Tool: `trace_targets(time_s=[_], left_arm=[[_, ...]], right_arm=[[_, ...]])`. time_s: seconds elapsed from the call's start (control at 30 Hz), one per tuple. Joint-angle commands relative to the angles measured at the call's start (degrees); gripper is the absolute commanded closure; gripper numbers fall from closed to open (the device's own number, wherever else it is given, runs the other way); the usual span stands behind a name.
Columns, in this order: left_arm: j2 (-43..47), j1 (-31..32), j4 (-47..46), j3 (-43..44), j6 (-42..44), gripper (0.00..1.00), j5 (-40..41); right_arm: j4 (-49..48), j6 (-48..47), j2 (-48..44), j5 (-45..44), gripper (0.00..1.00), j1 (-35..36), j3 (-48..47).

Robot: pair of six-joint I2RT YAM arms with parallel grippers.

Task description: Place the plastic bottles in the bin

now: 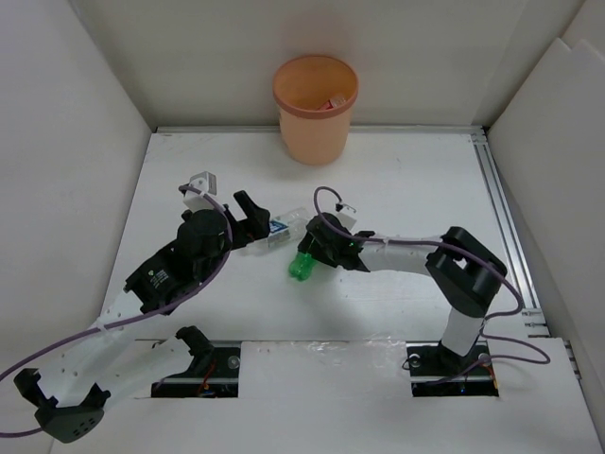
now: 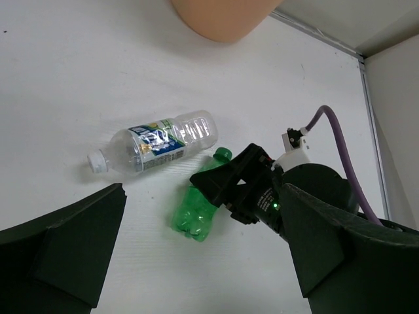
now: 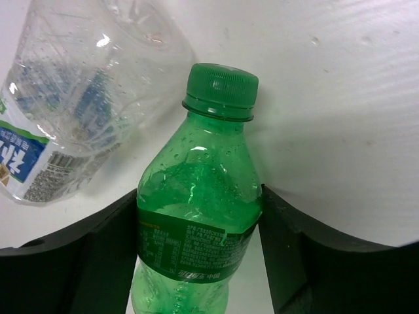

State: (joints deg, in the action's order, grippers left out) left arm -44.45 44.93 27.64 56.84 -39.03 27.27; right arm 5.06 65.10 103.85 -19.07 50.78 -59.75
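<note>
Two black fingers [image 3: 98, 252] of the right gripper [image 1: 315, 248] stand on both sides of the green bottle [image 3: 196, 216] and press against its body just under the shoulder, so this gripper is clamped on the green bottle. This bottle lies on its side near the middle of the white worktop [image 1: 406, 189], and its green cap points toward the far edge. In the right wrist view the cap is on, and a green label with small print goes around the body between the fingers. Just beside it, on the left and a little farther from the arms, lies a clear bottle [image 2: 157, 144] with a blue and white label and a white cap, also on its side; whether the two bottles touch I cannot tell. The left gripper [image 1: 250, 225] hangs over this clear bottle with its jaws spread wide and with nothing between them. A purple cable [image 1: 397, 248] runs along the right arm. The orange bin [image 1: 317, 132] stands upright at the far edge of the worktop, near its middle, well apart from both bottles. Inside the bin, a small thing with red [image 1: 333, 102] shows against the wall, too small to say more.
</note>
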Motion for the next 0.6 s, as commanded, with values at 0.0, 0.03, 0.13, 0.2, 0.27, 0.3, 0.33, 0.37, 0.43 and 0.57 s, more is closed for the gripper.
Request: trace_targets(time_s=[0.0,0.03,0.13,0.2,0.27,0.3,0.33,0.37,0.43,0.57], left_arm=[[0.32,0.07,-1.53,-0.24,0.88,0.0,-0.9],[0.32,0.07,-2.06,-0.24,0.88,0.0,-0.9],[-0.9,0.07,-2.06,-0.24,1.41,0.0,-2.31],[-1.6,0.07,-3.63,-0.24,2.02,0.0,-4.75],[-2.92,0.07,-5.48,-1.46,2.55,0.0,-7.56],[-3.54,0.07,-6.53,-1.47,2.55,0.0,-9.23],[-4.67,0.07,-9.68,-2.43,3.25,0.0,-13.25],[-5.21,0.07,-11.62,-3.83,3.25,0.0,-15.38],[-5.73,0.07,-20.19,-5.94,3.78,0.0,-22.12],[-3.89,0.07,-38.95,-14.29,6.06,0.0,-30.93]], right_arm=[[1.62,0.03,-2.77,-0.71,0.46,0.02,3.66],[1.62,0.03,-3.39,-0.71,0.5,-0.51,5.06],[1.62,-1.02,-6.81,-0.71,0.8,-1.03,8.23],[1.62,-1.03,-11.02,-1.49,0.85,-1.04,10.08],[1.62,-2.43,-16.63,-2.81,0.94,-1.82,12.53],[1.62,-3.3,-18.67,-3.42,0.95,-1.83,13.16],[2.23,-4.36,-20.69,-3.95,0.98,-2.87,13.16],[2.23,-7.5,-22.8,-3.96,1.0,-4.89,13.95],[1.1,-12.16,-28.69,-3.96,1.0,-7.53,13.95],[-1.11,-27.64,-33.45,8.49,1.0,-16.4,11.07]])
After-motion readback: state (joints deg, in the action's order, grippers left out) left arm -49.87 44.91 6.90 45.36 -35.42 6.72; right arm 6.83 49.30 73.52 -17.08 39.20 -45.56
